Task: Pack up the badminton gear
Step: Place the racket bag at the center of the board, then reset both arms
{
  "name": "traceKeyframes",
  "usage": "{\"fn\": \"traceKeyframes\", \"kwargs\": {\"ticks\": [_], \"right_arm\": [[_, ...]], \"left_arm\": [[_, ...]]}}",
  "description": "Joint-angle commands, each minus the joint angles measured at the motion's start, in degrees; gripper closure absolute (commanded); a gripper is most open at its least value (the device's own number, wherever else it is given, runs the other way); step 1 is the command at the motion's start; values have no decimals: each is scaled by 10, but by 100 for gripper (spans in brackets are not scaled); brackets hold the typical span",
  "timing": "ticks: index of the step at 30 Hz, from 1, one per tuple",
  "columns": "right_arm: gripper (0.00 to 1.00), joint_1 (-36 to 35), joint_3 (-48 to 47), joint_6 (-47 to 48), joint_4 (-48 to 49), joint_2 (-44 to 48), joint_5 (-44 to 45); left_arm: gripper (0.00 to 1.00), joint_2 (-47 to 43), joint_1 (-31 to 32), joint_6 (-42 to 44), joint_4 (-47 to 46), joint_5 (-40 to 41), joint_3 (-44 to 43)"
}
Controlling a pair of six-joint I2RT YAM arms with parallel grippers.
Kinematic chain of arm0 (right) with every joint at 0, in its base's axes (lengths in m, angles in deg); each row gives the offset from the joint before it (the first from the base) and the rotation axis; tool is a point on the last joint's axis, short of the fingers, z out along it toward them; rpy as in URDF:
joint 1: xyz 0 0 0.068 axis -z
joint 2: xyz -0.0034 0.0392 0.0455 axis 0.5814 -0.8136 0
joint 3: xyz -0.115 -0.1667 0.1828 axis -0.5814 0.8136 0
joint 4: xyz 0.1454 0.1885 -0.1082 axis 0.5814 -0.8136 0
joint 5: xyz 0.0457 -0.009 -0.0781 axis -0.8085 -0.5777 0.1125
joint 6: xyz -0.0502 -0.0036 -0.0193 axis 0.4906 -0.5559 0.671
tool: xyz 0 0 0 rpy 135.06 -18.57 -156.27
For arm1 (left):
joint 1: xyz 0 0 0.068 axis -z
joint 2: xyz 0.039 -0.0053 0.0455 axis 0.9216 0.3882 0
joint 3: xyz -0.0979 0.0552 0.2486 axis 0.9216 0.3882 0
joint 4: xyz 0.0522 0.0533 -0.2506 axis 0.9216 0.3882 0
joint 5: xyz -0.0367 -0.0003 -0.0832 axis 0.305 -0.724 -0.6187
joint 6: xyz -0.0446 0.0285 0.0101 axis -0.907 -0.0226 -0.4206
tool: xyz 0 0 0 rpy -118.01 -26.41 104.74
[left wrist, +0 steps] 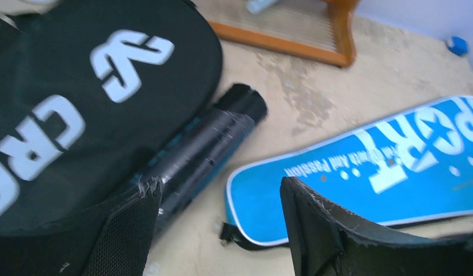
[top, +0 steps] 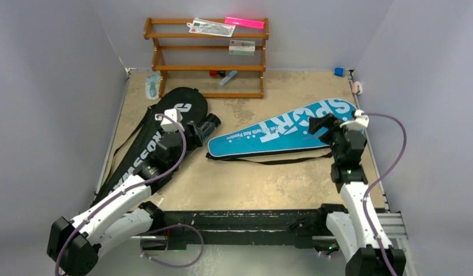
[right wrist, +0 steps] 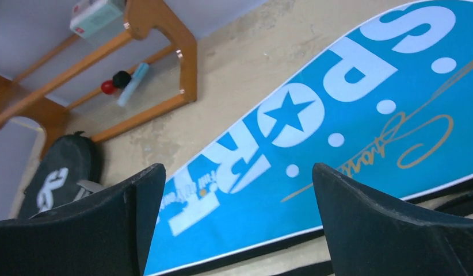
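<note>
Left gripper [left wrist: 217, 198] gapes empty over the black tube [left wrist: 206, 144], right gripper [right wrist: 240, 181] likewise above the SPORT cover [right wrist: 338, 121]. I reckon both are done and drawing back.

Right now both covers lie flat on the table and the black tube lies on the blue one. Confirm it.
Not quite. The tube lies on the table beside the black cover, clear of the blue cover; the left wrist view shows it. Both covers do lie flat on the table.
</note>
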Motion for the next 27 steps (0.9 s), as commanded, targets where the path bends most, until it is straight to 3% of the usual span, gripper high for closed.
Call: {"fn": "traceKeyframes", "kwargs": {"ticks": [1, 3, 6, 11, 15, 18, 21, 22, 24, 27], "right_arm": [[1, 0, 148, 71, 253, 45, 3], [1, 0, 176, 171, 316, 43, -74], [1, 0, 171, 267, 334, -9, -147], [1, 0, 200, 280, 415, -91, -49], [1, 0, 190, 302, 479, -184, -3], [3, 0, 200, 302, 579, -277, 27], [7, 0, 218, 303, 715, -359, 53], [7, 0, 222, 303, 742, -384, 56], [1, 0, 213, 303, 780, -434, 63], [1, -5, 157, 334, 616, -407, 26]], "left_arm": [[21, -7, -3, 113, -104, 134, 37], [6, 11, -4, 133, -133, 192, 40], [1, 29, -19, 224, -261, 193, 91], [0, 52, -116, 244, -360, 109, 145], [0, 81, -178, 295, -545, 39, 218], [0, 148, -241, 271, -559, -27, 209], [0, 245, -302, 261, -670, -52, 227], [0, 277, -324, 241, -727, -74, 236], [0, 312, -338, 235, -743, -112, 237], [0, 359, -344, 236, -737, -137, 211]]}}
